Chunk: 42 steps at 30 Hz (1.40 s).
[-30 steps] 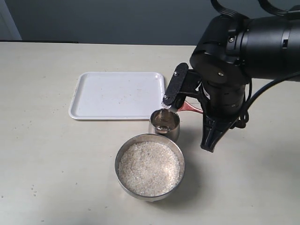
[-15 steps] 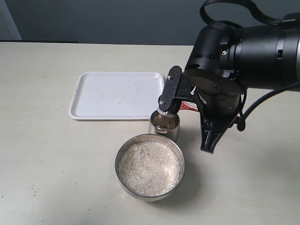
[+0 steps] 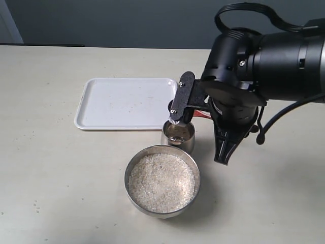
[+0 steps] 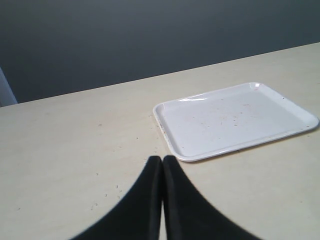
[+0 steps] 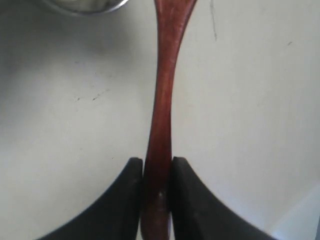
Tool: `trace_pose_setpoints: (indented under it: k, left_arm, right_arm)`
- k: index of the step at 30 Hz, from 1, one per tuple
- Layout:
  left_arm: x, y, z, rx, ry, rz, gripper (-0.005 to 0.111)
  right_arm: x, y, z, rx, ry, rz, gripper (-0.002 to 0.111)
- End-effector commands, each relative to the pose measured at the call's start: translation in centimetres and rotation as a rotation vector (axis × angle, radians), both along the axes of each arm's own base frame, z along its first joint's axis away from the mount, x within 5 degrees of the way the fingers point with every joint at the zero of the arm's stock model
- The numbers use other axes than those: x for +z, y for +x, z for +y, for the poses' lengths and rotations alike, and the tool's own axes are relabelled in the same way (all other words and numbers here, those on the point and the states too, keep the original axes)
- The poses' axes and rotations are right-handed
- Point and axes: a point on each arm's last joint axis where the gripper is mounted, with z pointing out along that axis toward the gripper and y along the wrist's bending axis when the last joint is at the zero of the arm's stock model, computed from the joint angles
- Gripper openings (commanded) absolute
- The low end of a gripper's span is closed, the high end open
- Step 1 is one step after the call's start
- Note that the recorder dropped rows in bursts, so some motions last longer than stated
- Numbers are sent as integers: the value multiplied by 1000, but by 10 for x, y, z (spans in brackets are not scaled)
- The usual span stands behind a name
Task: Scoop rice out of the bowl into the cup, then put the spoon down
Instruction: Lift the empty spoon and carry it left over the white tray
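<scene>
The steel bowl [image 3: 131, 170] sits at the front, filled with white rice [image 3: 161, 183]. The small steel cup [image 3: 178, 136] stands just behind the bowl, touching its rim. My right arm [image 3: 244, 76] hangs over the cup's right side. My right gripper [image 5: 157, 164] is shut on the handle of the reddish-brown wooden spoon [image 5: 163, 95]. Only a short red stretch of the spoon [image 3: 204, 116] shows beside the cup; its head is hidden. My left gripper [image 4: 162, 159] is shut and empty, well above the bare table.
A white tray [image 3: 127, 101] lies behind and left of the cup, also seen from the left wrist as the tray [image 4: 235, 120]. Stray grains dot the table near the left gripper. A steel rim [image 5: 85, 4] edges the right wrist view.
The right arm has shifted a little to the left and turned, bringing its black front part closer over the cup. Less of the spoon shows now.
</scene>
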Motion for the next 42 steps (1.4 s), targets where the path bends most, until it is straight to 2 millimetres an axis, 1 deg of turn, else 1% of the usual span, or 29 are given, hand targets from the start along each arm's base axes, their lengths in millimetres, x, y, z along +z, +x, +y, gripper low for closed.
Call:
trace_pose_setpoints:
  k: [1,4,8,11,13,16,20,23,26,33,38,42]
  left_arm:
    - [2,0,0,1,-8,-20,1]
    - [2,0,0,1,-8,-20,1]
    - [2,0,0,1,-8,-20,1]
    - [2,0,0,1,-8,-20,1]
    - [2,0,0,1,-8,-20,1]
    - [2,0,0,1,-8,-20,1]
    - [2,0,0,1,-8,-20,1]
    - [2,0,0,1,-8,-20,1]
    - [2,0,0,1,-8,-20,1]
    - [2,0,0,1,-8,-20,1]
    - [2,0,0,1,-8,-20,1]
    - [2,0,0,1,-8,-20,1]
  right_arm:
    - [7,8,5,32,42,-100,-1]
    - [19,19,11,26,138,-142,-1]
    - [34,44,17,-26,394,-154,-1]
    - [38,62,20,-83,523,-113,-1]
    - [36,69,25,-82,557,-69,-1]
    - [28,79,39,-25,562,-10,-1]
    - [11,94,59,-9,570,36,-1]
    - [-2,101,71,42,568,67,-1]
    - [-14,108,82,48,585,96,-1]
    - [-42,120,94,34,580,124,-1]
    - [-54,124,100,22,594,134,-1]
    - [-61,123,104,-9,624,164,-1]
